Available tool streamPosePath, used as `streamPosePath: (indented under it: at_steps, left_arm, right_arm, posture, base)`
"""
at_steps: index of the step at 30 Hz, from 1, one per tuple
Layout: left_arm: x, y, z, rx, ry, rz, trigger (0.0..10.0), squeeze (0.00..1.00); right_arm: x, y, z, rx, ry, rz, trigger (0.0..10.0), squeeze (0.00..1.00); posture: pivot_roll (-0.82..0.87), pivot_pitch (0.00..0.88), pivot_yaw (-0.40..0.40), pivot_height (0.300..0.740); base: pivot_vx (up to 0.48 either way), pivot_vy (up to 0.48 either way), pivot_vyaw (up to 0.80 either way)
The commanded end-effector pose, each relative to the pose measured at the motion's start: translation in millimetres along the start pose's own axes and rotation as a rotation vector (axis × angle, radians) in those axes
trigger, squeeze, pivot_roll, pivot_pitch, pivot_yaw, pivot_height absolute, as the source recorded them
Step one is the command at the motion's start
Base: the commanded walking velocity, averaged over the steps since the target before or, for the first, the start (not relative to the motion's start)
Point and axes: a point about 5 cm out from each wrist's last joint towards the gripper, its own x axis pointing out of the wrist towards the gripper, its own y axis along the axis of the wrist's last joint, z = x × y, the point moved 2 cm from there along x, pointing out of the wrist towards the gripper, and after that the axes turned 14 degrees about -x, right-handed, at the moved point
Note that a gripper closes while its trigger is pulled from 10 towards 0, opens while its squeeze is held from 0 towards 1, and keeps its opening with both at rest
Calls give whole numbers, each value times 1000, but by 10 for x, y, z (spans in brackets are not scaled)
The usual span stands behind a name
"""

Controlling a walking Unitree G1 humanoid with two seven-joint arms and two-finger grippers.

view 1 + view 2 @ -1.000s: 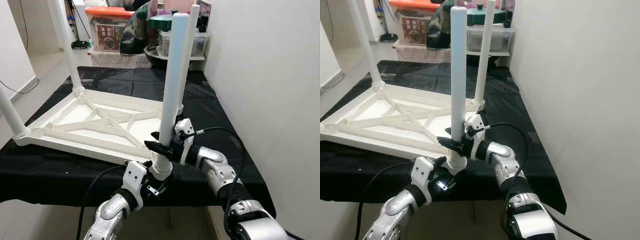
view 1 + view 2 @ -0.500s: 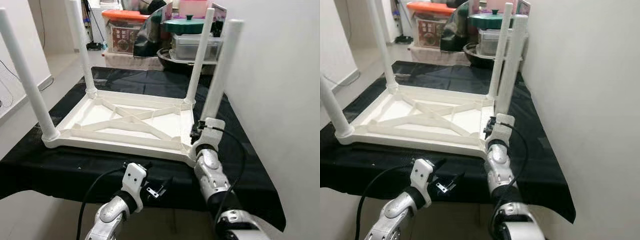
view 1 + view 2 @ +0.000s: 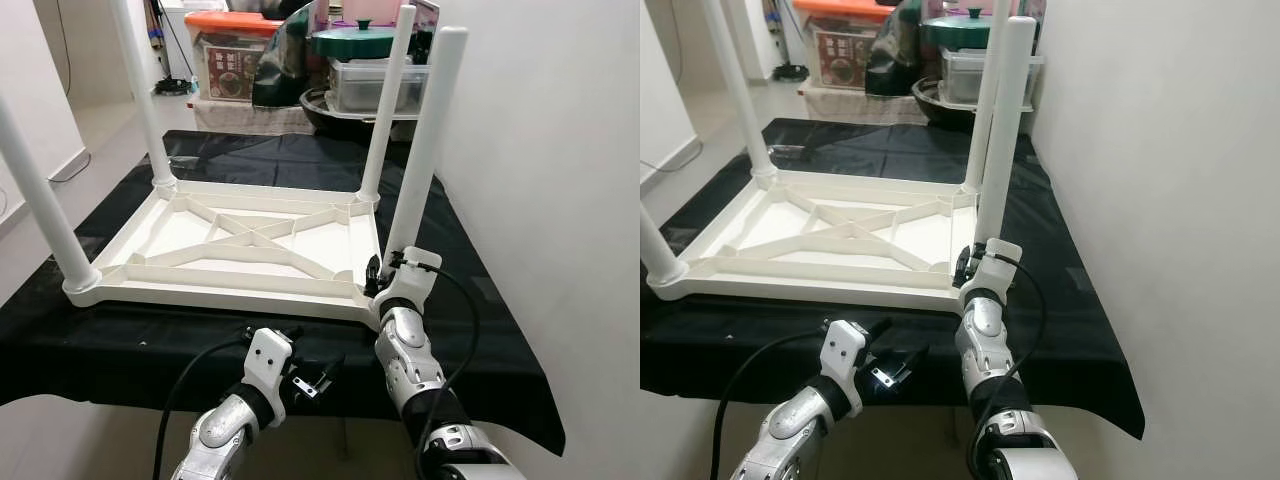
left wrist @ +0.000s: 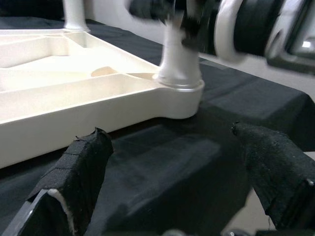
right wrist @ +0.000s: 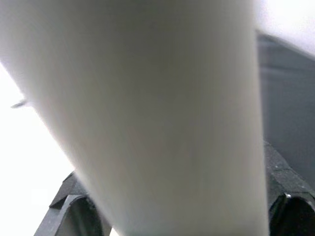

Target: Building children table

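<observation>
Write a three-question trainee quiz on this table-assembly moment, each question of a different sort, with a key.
1. True or false: the white table lies upside down on the black cloth.
2. Multiple choice: the right pincer grips which leg? A) the near-right leg B) the far-left leg C) no leg
3. Fill in: the left pincer hovers with fingers ____, holding nothing.

Key: 1 true; 2 A; 3 open
</observation>
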Motion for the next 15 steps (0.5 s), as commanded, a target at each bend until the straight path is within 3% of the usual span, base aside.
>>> streamPosePath:
  at_steps: [1,2,3,5,7,9,10,11,14,15]
  left_arm:
    - [-5,-49,13,-4,-7,-15,10000,0]
    - [-5,-49,13,-4,-7,-15,10000,0]
    - [-1,-50,19,0,-9,-15,10000,0]
    - [-1,-50,19,0,-9,-15,10000,0]
    - [5,-46,24,5,-10,-15,10000,0]
    - [5,-46,24,5,-10,-15,10000,0]
    - [8,-41,23,6,-10,-14,10000,0]
    - [8,-41,23,6,-10,-14,10000,0]
    - [17,-26,22,11,-12,-12,10000,0]
    - [17,-26,22,11,-12,-12,10000,0]
  right_arm:
    - [29,105,-139,7,229,49,10000,0]
    - [29,105,-139,7,229,49,10000,0]
    - [12,101,-147,2,339,41,10000,0]
    - [12,101,-147,2,339,41,10000,0]
    - [-70,136,-159,-14,618,35,10000,0]
    - [-70,136,-159,-14,618,35,10000,0]
    - [-116,159,-168,-19,739,30,10000,0]
    - [-116,159,-168,-19,739,30,10000,0]
    - [-279,196,-242,-74,1098,-6,10000,0]
    - [-279,196,-242,-74,1098,-6,10000,0]
  posture:
    - [60,0,-71,740]
    - [60,0,-71,740]
    - [60,0,-70,740]
    - [60,0,-70,740]
    - [61,0,-68,740]
    - [61,0,-68,740]
    - [64,0,-67,740]
    - [64,0,-67,740]
    - [70,0,-69,740]
    - [70,0,-69,740]
  base:
    - [0,0,0]
    - [0,0,0]
    - [0,0,0]
    - [0,0,0]
    - [0,0,0]
    - [0,0,0]
    - [0,0,0]
    - [0,0,0]
    - [0,0,0]
    - [0,0,0]
